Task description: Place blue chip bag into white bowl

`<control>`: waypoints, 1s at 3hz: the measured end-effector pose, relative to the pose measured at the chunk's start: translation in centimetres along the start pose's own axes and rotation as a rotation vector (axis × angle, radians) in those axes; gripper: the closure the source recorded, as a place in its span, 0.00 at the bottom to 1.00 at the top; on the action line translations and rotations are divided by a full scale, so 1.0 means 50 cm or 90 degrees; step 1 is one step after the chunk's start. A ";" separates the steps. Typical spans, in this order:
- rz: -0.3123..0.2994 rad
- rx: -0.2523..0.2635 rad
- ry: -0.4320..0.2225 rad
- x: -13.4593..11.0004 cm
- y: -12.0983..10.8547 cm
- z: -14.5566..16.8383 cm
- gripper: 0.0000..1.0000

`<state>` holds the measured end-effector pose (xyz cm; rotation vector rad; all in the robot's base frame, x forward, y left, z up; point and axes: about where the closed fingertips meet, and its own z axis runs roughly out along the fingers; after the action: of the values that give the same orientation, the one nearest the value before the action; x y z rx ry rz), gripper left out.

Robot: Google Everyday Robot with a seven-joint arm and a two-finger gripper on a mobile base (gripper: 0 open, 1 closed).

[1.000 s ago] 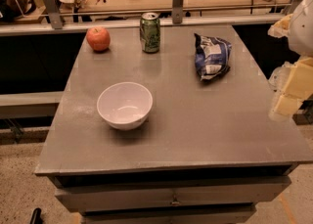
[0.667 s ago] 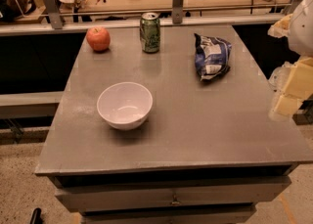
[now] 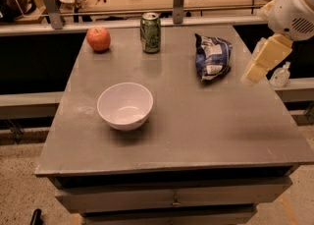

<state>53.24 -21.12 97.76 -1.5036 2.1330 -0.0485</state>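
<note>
Your cream-coloured, block-shaped gripper (image 3: 256, 70) hangs over the right edge of the table, at about 2 o'clock from the table's middle. It hangs from the rounded white arm housing (image 3: 294, 9) in the upper right corner. You cannot tell from this angle whether it is released or clenched. It holds nothing that shows.

The crumpled dark blue foil chip bag (image 3: 213, 56), with white and silver printed patches, lies at the gripper's 9 o'clock. It is near the gripper but apart from it, with a strip of bare tabletop between them. The bag rests flat on the grey rectangular table (image 3: 206, 130), at roughly 1 o'clock from its middle, with its long side running front to back.

Farther out at the gripper's 8 o'clock, well apart from the bag, sits the round glossy white bowl (image 3: 125, 106). It is upright, and its inside shows only plain white.

At the table's far edge, the green metal soda can (image 3: 150, 32) stands upright at 12 o'clock. The red apple (image 3: 98, 39) sits to the can's left, at 11 o'clock. Just beyond the gripper, off the table, a small clear bottle (image 3: 280, 76) stands on a ledge.
</note>
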 end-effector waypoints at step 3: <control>-0.018 -0.002 -0.020 -0.043 0.003 0.059 0.00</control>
<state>54.91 -18.38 95.99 -1.5278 2.0883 -0.0312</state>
